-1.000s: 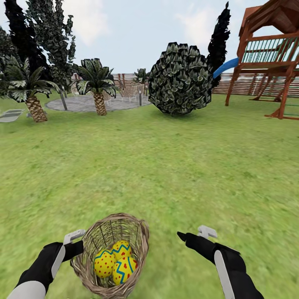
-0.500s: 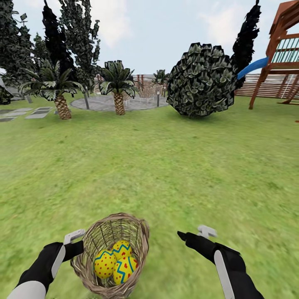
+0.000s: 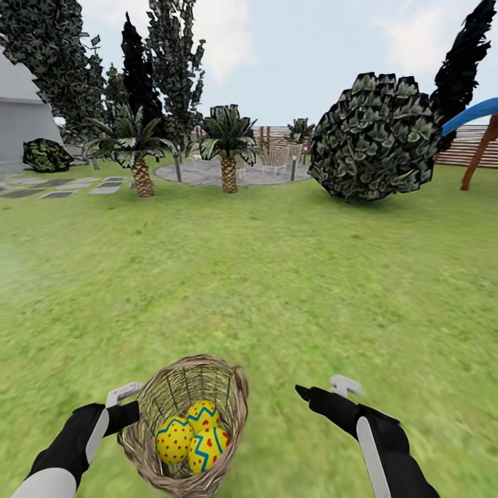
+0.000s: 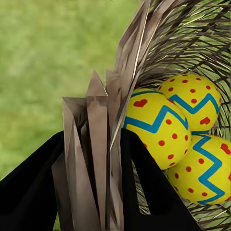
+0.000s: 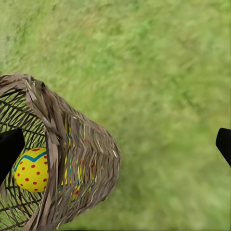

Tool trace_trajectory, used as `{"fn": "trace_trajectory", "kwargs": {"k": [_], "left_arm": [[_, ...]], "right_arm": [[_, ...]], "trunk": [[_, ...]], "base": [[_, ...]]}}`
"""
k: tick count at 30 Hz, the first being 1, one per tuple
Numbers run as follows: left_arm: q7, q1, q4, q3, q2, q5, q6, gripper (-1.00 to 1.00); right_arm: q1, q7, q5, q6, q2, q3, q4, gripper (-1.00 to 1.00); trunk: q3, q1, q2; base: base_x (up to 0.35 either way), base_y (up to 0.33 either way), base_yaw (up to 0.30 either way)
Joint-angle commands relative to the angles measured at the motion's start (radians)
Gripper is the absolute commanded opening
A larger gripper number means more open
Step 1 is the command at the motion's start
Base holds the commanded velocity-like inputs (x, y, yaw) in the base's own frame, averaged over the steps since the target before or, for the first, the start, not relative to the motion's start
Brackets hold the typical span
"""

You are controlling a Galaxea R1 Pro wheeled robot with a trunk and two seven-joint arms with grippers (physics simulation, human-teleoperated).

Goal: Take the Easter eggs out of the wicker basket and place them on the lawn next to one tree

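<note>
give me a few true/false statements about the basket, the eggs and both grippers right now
1. All three Easter eggs lie inside the wicker basket. True.
2. The left gripper is clamped on the basket's rim. True.
3. The right gripper holds an egg. False: its jaws are apart with nothing between them.
4. The basket stands beside a palm's trunk. False: it is carried over open lawn; the palms stand far ahead.
5. One egg lies on the grass. False: none has left the basket.
</note>
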Motion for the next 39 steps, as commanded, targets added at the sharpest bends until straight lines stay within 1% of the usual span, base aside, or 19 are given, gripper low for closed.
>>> {"fn": "trace_trajectory", "kwargs": {"k": [1,15,22,32,35,39], "left_arm": [[-0.005,-0.002,-0.001,0.004,-0.001,0.006,0.006,-1.0],[-0.005,-0.001,-0.001,0.004,0.0,0.006,0.006,-1.0],[-0.004,-0.001,-0.001,0.004,0.0,0.006,0.006,-1.0],[-0.006,-0.001,-0.001,0.004,0.002,0.005,0.005,-1.0],[-0.006,-0.001,-0.001,0.016,0.002,0.004,0.004,-1.0],[-0.006,-0.001,-0.001,0.019,0.001,0.004,0.003,-1.0]], "right_arm": [[-0.001,0.004,-0.002,0.006,0.001,-0.003,-0.001,1.0],[-0.001,0.004,0.0,0.006,0.0,-0.003,-0.001,1.0],[-0.001,0.006,-0.01,0.009,-0.011,-0.004,-0.002,1.0],[-0.001,0.008,-0.012,0.009,-0.015,-0.007,-0.001,1.0],[-0.001,0.013,-0.013,0.009,-0.017,-0.014,0.0,1.0],[-0.001,0.012,-0.012,0.008,-0.017,-0.015,-0.001,1.0]], "trunk": [[0.003,-0.004,0.007],[0.052,-0.058,0.105],[0.077,-0.085,0.154],[0.112,-0.123,0.224],[0.123,-0.134,0.245],[0.138,-0.15,0.273]], "base": [[0.0,0.0,0.279],[0.0,0.0,0.279],[0.0,0.0,0.279],[0.0,0.0,0.279],[0.0,0.0,0.279],[0.0,0.0,0.279]]}}
